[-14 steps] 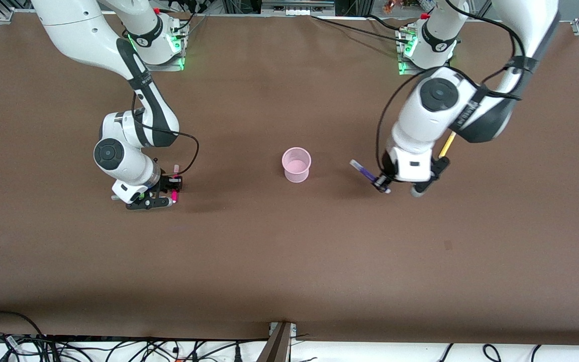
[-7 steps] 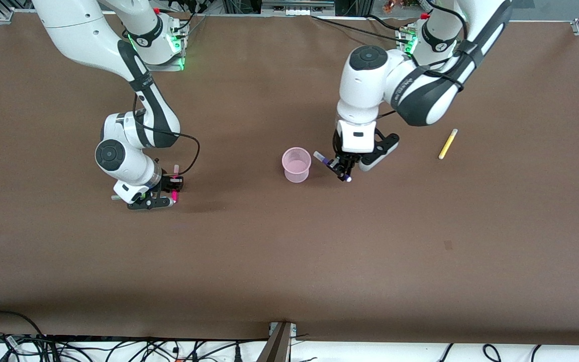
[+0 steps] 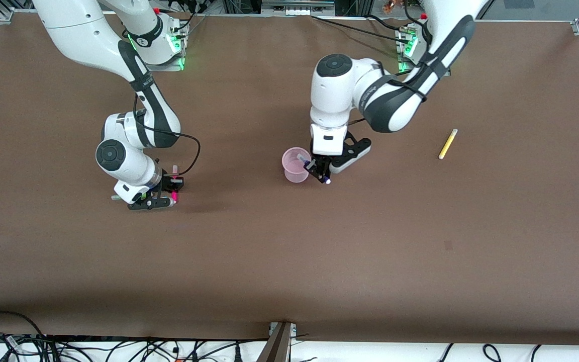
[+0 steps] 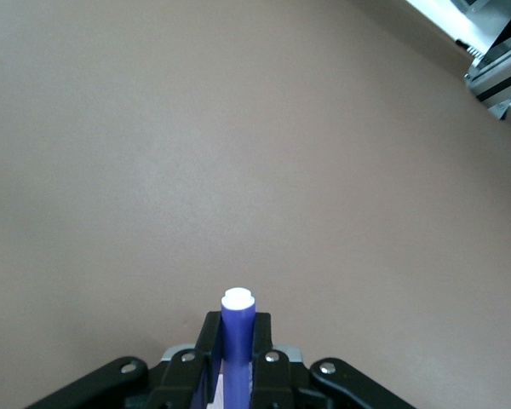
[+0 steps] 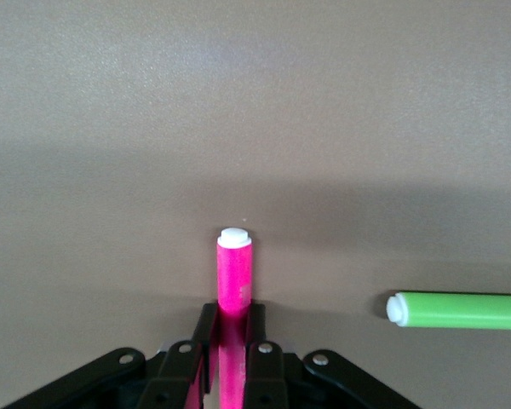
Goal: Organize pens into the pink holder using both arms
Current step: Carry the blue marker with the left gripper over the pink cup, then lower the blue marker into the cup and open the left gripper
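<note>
The pink holder (image 3: 296,165) stands mid-table. My left gripper (image 3: 315,170) (image 4: 237,328) hangs beside its rim, shut on the dark purple pen (image 3: 323,177) (image 4: 238,311), which is tilted with its upper end over the holder's mouth. My right gripper (image 3: 168,193) (image 5: 232,319) is low at the table toward the right arm's end, shut on the magenta pen (image 3: 174,195) (image 5: 234,268). A green pen (image 5: 460,310) lies flat on the table beside it. The yellow pen (image 3: 447,144) lies toward the left arm's end.
The brown table top (image 3: 289,261) stretches wide toward the front camera. Cables (image 3: 118,349) run along the table's front edge. The arm bases (image 3: 161,40) stand along the edge farthest from the camera.
My left arm has swung from the left arm's end to the holder, carrying the purple pen, which uncovers the yellow pen. My right gripper has stayed low at the magenta pen.
</note>
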You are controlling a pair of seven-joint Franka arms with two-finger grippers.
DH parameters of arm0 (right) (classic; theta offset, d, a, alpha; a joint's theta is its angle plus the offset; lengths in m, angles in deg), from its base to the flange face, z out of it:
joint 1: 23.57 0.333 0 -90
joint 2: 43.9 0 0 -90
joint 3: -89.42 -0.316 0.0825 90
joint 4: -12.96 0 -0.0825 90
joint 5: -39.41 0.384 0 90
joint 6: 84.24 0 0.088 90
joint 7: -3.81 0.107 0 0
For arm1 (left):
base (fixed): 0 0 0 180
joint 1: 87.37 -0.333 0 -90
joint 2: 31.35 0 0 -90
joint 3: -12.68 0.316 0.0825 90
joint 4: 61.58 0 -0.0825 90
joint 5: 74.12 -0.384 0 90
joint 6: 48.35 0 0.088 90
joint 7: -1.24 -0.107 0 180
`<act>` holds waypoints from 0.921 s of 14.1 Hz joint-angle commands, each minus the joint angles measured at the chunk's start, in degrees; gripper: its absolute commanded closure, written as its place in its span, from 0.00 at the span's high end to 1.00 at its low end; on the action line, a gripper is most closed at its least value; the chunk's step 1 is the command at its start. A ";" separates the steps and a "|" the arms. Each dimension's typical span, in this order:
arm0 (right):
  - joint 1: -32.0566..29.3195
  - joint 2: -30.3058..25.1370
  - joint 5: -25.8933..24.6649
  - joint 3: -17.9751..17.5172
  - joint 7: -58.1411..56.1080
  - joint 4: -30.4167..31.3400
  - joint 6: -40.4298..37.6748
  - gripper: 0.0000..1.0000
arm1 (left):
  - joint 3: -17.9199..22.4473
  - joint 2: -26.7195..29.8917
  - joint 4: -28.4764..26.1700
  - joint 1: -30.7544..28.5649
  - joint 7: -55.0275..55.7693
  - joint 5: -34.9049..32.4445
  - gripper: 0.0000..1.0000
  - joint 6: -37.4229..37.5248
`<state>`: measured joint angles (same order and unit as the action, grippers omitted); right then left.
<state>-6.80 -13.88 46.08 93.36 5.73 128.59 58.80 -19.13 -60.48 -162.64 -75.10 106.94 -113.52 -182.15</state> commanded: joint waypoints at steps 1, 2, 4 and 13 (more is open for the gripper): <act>0.37 -0.13 1.07 0.01 -1.13 -0.40 0.66 0.00 | 2.28 -0.92 2.19 2.76 1.43 -1.82 0.00 0.55; 0.37 -0.22 1.07 0.01 -1.56 -0.49 0.66 0.00 | 2.28 -0.92 2.36 3.29 1.43 -1.82 0.00 0.55; 0.37 -0.74 1.07 -0.08 -1.74 -0.58 0.57 0.00 | 2.97 -1.01 2.54 4.69 1.43 -2.00 0.00 0.64; 0.46 -3.56 0.98 -0.08 -4.20 -1.81 0.13 0.00 | 3.86 -2.59 2.28 8.04 6.26 -10.61 0.00 1.96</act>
<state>-6.66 -16.47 46.08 93.21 3.10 126.63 59.24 -16.19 -62.23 -161.59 -68.44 110.97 -121.60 -181.66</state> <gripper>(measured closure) 0.833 0.819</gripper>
